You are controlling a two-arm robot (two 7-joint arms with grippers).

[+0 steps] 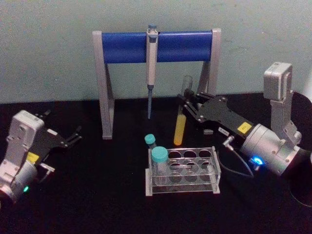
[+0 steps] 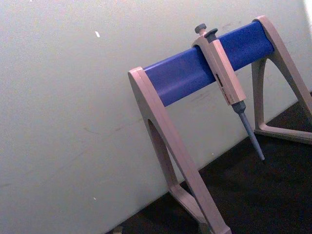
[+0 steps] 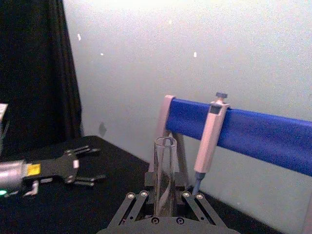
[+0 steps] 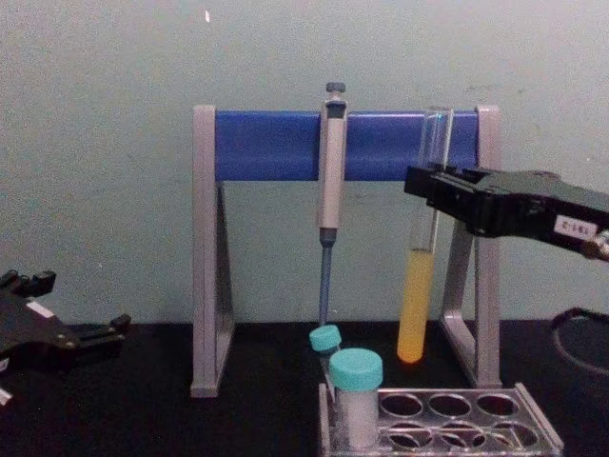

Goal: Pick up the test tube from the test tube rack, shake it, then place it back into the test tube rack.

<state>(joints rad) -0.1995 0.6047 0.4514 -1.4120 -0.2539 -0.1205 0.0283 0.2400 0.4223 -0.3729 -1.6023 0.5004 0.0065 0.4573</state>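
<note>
The right gripper [image 1: 189, 104] pinches the tube [image 1: 180, 130] upright, lifted at twelve o'clock of the rack [image 1: 181, 191], free for shaking. The left gripper [image 1: 73, 136] idles at nine o'clock, fingers wide.

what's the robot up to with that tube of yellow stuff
The right gripper is shut on the test tube, gripping it near its upper part and holding it roughly upright in the air, above and behind the test tube rack. So the tube is out of the rack and not yet put back. Two teal-capped vials stand at the rack's left end. The left gripper sits open and idle, off to the left.
</note>
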